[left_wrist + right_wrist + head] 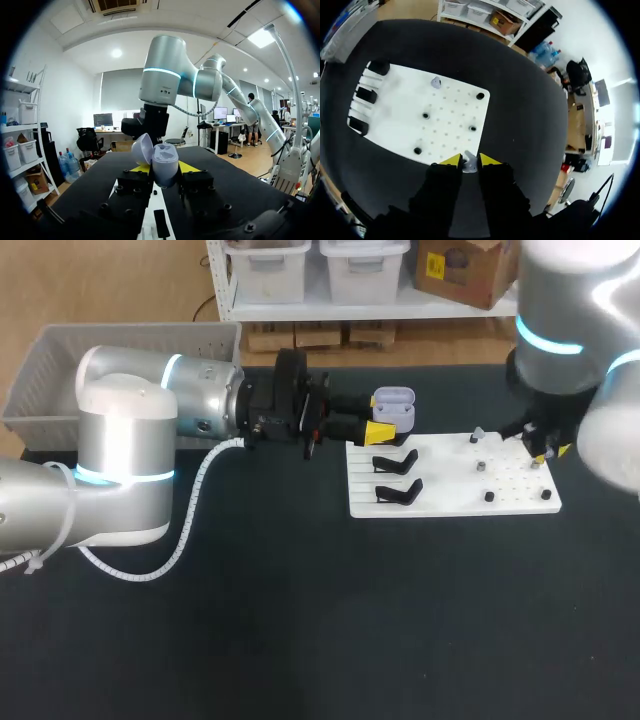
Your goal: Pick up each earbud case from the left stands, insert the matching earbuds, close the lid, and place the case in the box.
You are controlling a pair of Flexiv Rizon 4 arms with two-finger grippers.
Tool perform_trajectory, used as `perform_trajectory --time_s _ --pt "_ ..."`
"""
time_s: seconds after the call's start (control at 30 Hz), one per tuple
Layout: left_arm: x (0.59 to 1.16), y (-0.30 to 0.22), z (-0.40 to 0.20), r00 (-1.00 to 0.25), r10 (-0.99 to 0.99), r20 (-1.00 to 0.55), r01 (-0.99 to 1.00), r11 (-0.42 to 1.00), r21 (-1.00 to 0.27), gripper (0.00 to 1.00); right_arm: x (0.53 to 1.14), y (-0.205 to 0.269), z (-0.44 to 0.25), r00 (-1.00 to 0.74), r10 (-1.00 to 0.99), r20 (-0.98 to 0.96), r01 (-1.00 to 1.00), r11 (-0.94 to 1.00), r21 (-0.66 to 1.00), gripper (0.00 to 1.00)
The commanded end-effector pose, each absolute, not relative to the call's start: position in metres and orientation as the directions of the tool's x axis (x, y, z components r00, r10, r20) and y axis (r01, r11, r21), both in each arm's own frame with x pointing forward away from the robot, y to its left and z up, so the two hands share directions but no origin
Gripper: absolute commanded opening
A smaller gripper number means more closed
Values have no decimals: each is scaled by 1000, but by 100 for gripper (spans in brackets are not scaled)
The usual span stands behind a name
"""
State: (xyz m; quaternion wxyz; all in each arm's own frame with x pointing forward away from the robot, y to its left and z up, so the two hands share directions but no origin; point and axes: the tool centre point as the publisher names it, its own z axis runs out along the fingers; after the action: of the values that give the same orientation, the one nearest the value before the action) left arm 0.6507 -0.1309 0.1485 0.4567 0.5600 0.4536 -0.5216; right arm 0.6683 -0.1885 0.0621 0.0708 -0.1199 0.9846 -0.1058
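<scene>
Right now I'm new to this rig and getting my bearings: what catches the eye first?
The left claw is shut on an open lilac case, held over the left end of the white board. At the board's opposite edge, the right claw pinches a small pale earbud.

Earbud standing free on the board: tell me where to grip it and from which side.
Grip the free earbud by its raised body, coming straight down from above. It stands up from the board with bare board all round, so two opposite sides are likely open to pinch.
</scene>
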Motion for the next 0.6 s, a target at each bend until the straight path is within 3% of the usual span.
perform_trajectory --time_s 0.03,0.6 --pt "650 -131 148 46 30 -998 985 -168 40 0 661 -180 102 -975 -214 -65 -201 965 -166 0" --pt "650 -131 148 46 30 -998 985 -168 40 0 653 -168 114 -979 -196 -51 -187 972 -141 0"
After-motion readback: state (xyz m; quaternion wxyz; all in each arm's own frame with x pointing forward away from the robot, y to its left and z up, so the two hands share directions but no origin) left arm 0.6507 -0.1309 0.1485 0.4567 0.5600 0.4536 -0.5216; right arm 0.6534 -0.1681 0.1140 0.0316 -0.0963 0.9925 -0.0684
